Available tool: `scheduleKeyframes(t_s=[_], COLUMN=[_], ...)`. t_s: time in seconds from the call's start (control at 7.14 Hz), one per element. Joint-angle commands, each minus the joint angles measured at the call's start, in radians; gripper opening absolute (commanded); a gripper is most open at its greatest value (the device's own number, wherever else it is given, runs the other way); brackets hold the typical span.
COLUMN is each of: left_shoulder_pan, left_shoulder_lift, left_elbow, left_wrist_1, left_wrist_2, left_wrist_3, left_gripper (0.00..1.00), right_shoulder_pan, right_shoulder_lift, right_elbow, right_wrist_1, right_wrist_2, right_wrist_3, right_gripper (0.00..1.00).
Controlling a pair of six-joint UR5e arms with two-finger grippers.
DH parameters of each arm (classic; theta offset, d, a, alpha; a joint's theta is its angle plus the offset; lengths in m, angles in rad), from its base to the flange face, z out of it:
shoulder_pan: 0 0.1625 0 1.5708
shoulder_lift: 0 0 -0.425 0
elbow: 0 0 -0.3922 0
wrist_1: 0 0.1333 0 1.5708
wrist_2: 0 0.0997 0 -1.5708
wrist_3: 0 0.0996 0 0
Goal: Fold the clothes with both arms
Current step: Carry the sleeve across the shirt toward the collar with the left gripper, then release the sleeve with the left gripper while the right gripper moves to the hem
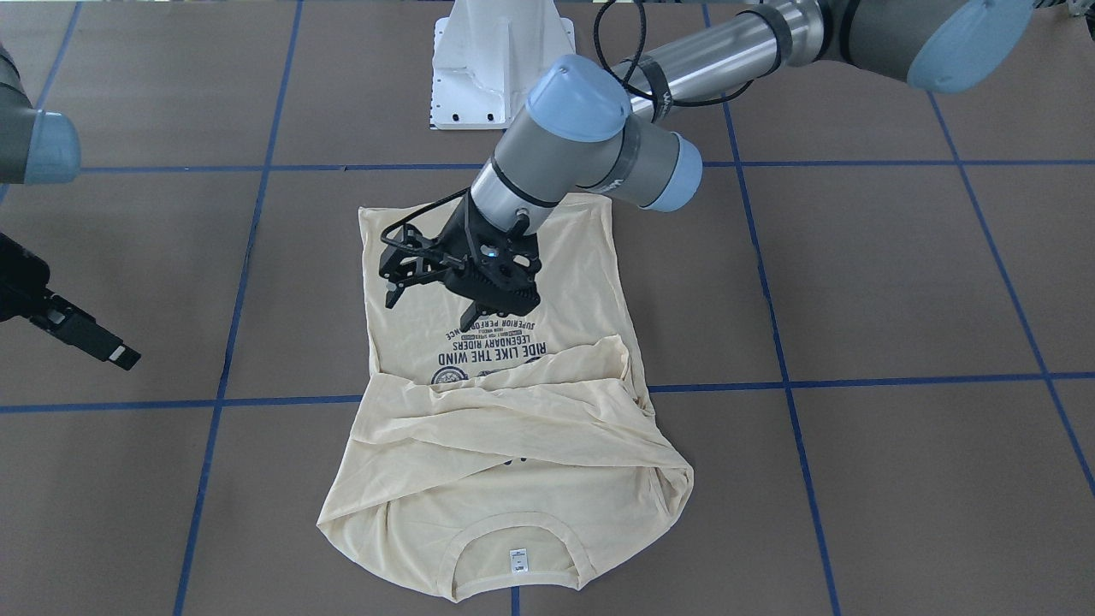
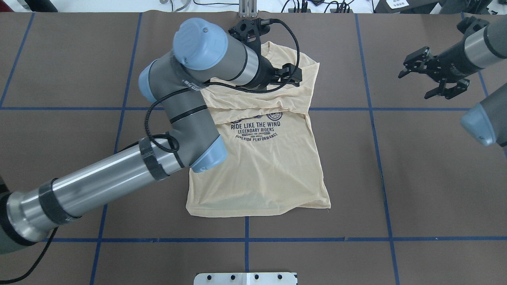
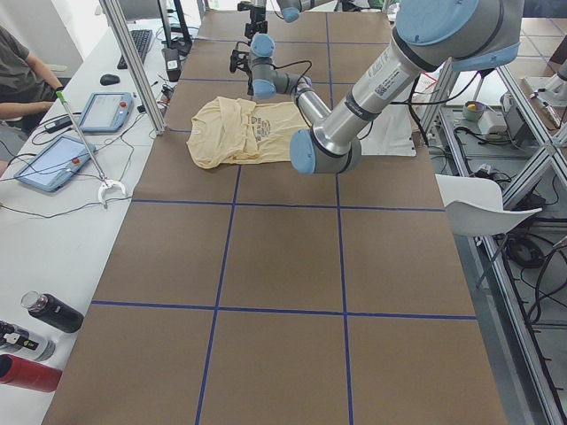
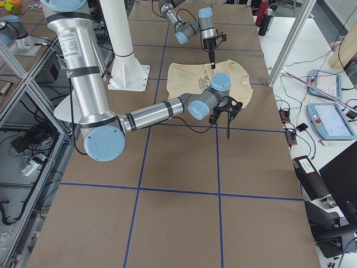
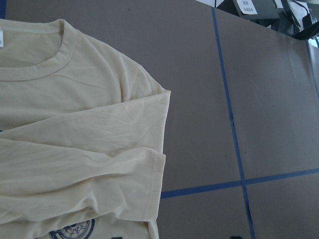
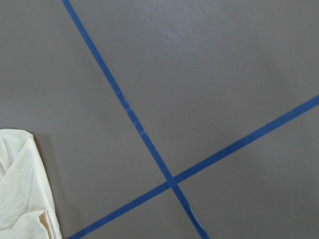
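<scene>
The cream-yellow T-shirt point(image 1: 513, 445) lies flat on the brown table, print side up, both sleeves folded across the chest. Its neck with the white label points away from me and its hem lies nearest me point(image 2: 261, 174). My left gripper point(image 1: 430, 312) hovers over the shirt's middle, open and empty; in the overhead view point(image 2: 293, 75) it is above the folded sleeves. The left wrist view shows the neck and a sleeve cuff point(image 5: 75, 139) and no fingers. My right gripper point(image 2: 416, 84) is open and empty over bare table to the shirt's right. A shirt corner point(image 6: 20, 189) shows in the right wrist view.
Blue tape lines point(image 2: 372, 118) grid the brown table. The white pedestal base point(image 1: 500, 68) stands at my edge of the table. Past the far edge, a side bench holds tablets point(image 3: 53, 164) and bottles point(image 3: 49, 312), and a person point(image 3: 18, 71) sits there.
</scene>
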Motion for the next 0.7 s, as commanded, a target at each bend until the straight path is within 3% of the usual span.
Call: scheduleKeyframes(t_s=[0.0, 0.28, 0.56], left_shoulder_pan=[-0.003, -0.014, -0.04], left_shoulder_lift=[0.198, 0.279, 0.347], left_elbow=[-0.256, -0.358, -0.395], left_wrist_1=[0.045, 0.117, 0.12], left_wrist_2=[-0.002, -0.056, -0.102], left_wrist_3=[0.001, 0.001, 0.0], left_gripper=[0.97, 0.97, 0.96], right_shoulder_pan=[-0.189, -0.379, -0.618], right_shoulder_lift=[-0.022, -0.06, -0.077], right_elbow=[0.115, 0.228, 0.3], right_wrist_1=[0.005, 0.0, -0.007], right_wrist_2=[-0.193, -0.354, -0.629], right_wrist_3=[0.241, 0.463, 0.679], right_gripper=[1.0, 1.0, 0.99])
